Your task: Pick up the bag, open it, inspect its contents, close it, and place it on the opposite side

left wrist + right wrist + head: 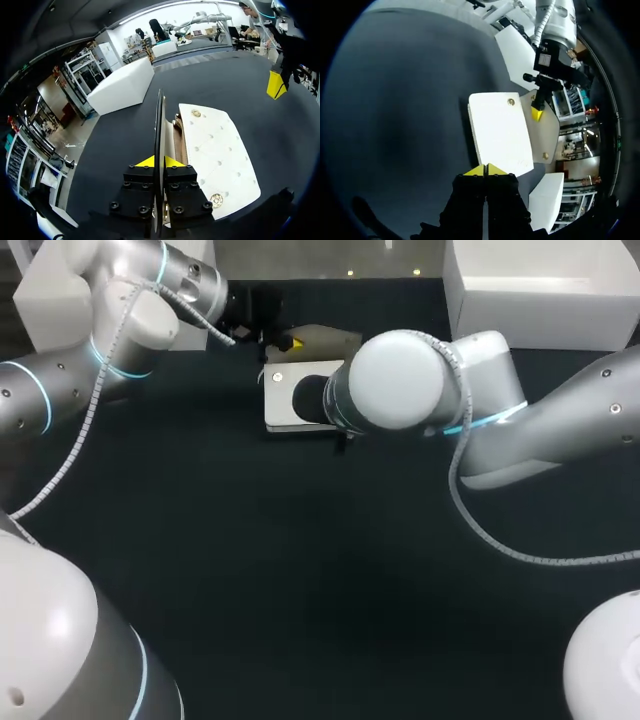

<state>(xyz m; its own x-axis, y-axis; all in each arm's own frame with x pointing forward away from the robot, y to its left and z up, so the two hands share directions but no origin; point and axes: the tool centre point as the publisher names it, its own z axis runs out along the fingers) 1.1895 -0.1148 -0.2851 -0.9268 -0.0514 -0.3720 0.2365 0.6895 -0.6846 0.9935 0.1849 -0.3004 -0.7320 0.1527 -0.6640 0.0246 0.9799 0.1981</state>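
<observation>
Dark table (300,570) under everything. At its far right corner a white box (540,300), at the far left a second box (40,300); on the surface or just past the edge, cannot tell. Left arm (60,390) in from the left, right arm (540,425) in from the right, with its bulky joint above part of the bag. White bag (497,132) flat on the table near the far middle, between the two claws. Tan flap (542,132) held up open on the side toward the left arm, gold snaps (511,102) showing. Left gripper (159,161) pinching the flap's edge between its yellow tips. Right gripper (485,170) at the bag's opposite edge, tips pressed together, nothing seen between them. Brownish layers (176,135) between flap and body; contents not to be made out.
</observation>
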